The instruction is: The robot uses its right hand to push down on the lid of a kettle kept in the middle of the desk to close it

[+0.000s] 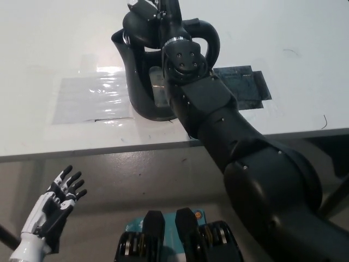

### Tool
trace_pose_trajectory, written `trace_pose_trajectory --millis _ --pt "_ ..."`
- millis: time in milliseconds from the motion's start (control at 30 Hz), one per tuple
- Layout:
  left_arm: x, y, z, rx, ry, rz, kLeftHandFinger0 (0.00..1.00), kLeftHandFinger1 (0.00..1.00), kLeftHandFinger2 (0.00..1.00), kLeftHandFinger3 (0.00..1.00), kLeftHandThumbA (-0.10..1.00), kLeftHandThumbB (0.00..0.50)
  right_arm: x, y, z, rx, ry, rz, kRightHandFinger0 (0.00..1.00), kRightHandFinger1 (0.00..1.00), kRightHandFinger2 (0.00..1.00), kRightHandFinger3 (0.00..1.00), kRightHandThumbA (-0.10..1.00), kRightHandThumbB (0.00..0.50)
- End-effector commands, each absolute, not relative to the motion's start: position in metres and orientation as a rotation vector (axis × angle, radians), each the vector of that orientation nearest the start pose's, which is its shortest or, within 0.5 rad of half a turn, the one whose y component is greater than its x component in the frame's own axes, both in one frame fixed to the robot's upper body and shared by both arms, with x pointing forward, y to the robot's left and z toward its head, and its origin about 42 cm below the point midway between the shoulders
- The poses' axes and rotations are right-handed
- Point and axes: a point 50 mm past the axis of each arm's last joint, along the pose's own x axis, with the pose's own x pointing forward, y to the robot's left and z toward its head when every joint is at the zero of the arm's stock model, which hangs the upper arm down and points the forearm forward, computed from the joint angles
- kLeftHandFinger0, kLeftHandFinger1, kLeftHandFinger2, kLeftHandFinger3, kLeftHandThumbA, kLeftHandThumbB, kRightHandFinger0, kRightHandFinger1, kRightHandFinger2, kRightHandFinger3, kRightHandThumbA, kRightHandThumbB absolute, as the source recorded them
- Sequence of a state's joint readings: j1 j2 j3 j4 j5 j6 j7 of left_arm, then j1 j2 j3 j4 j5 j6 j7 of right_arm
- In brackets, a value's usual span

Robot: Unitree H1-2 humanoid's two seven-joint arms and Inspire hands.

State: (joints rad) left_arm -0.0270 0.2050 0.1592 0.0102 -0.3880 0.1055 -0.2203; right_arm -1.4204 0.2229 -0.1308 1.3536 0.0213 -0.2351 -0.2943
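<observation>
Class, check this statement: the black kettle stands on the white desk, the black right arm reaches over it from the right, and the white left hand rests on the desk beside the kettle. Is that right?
One detail is wrong. The head view shows the white left hand off the desk, hanging open below its front edge at the lower left. The black kettle does stand on the desk, with the right arm reaching over it.

Setting: a robotics laboratory or test bench, not a home kitchen. A plain white desk fills the upper part of the frame. Clear tape at centre left and a black tape patch at centre right are stuck to its surface. Bare grey floor runs below the desk edge.
</observation>
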Motion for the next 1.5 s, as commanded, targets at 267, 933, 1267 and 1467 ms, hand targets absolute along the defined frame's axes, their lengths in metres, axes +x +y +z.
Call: trace_pose_trajectory --millis 267,933,1267,1467 --pt "0.307 0.288 0.125 -0.17 -0.008 -0.163 1.0 1.0 1.0 1.0 0.13 0.217 0.538 0.069 0.407 0.093 -0.227 0.247 0.82 0.89 1.0 1.0 0.19 0.086" --pt "0.317 0.271 0.139 -0.177 -0.006 -0.203 0.97 1.0 1.0 1.0 0.05 0.246 0.537 0.073 0.4 0.052 -0.168 0.275 0.85 0.89 1.0 1.0 0.23 0.077" --pt "0.314 0.277 0.135 -0.196 -0.027 -0.196 1.0 1.0 1.0 1.0 0.12 0.223 0.555 0.025 0.357 0.076 -0.099 0.17 0.79 0.88 1.0 1.0 0.2 0.072" --pt "0.315 0.279 0.136 -0.212 -0.028 -0.175 1.0 1.0 1.0 1.0 0.11 0.23 0.555 0.024 0.36 0.104 -0.108 0.171 0.84 0.89 1.0 1.0 0.2 0.075"
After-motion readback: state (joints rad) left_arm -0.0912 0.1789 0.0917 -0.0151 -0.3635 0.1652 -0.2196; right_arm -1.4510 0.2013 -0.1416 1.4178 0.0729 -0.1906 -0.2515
